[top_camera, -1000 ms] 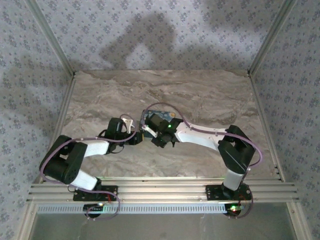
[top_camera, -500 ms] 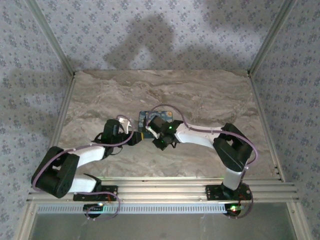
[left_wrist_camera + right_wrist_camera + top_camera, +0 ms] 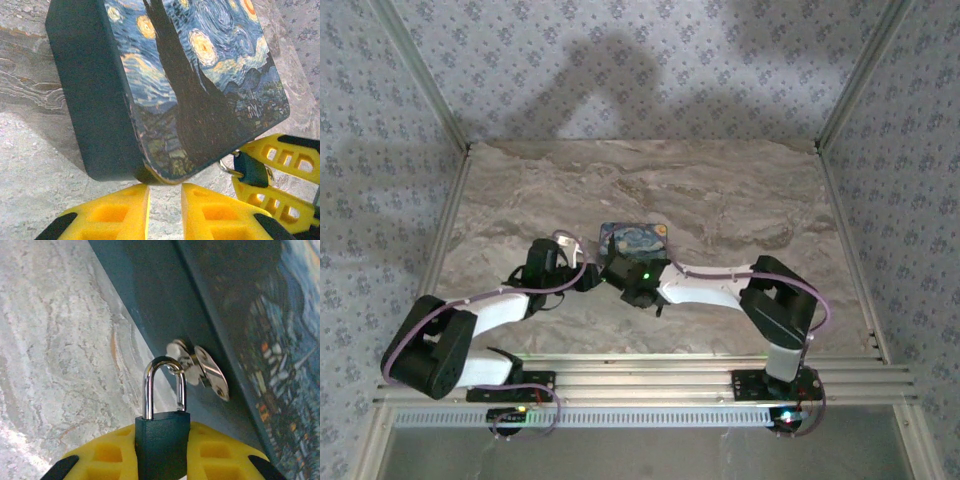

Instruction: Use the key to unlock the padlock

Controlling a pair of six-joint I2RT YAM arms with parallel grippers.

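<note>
Right end effector (image 3: 162, 435), seen from its own wrist camera, is clamped on the dark-blue padlock (image 3: 162, 445), yellow fingers pressing the body from both sides. The silver shackle (image 3: 164, 375) stands upright and loops through a small metal hasp (image 3: 200, 365) on the side wall of a blue tin (image 3: 200, 85) painted with a starry night.

Left end effector (image 3: 165, 200) hovers low at the tin's near corner. Its fingers sit close together with a slim gap, and they pinch nothing.

Risks, as a judgement: the padlock is tethered to the tin, so any pull or twist by the right arm would likely drag or tip the tin across the counter (image 3: 30, 150). The underside of the lock body sits buried between the fingers, which may block a key's approach. With both end effectors just beside each other, a small misalignment could make them collide.

Seen from above, the left arm (image 3: 500, 300) has its elbow pushed out to the left and its forearm stretched low toward the centre. The right arm (image 3: 720, 285) folds at its elbow on the right, its white forearm running leftward, low over the counter, to the tin's near edge.
</note>
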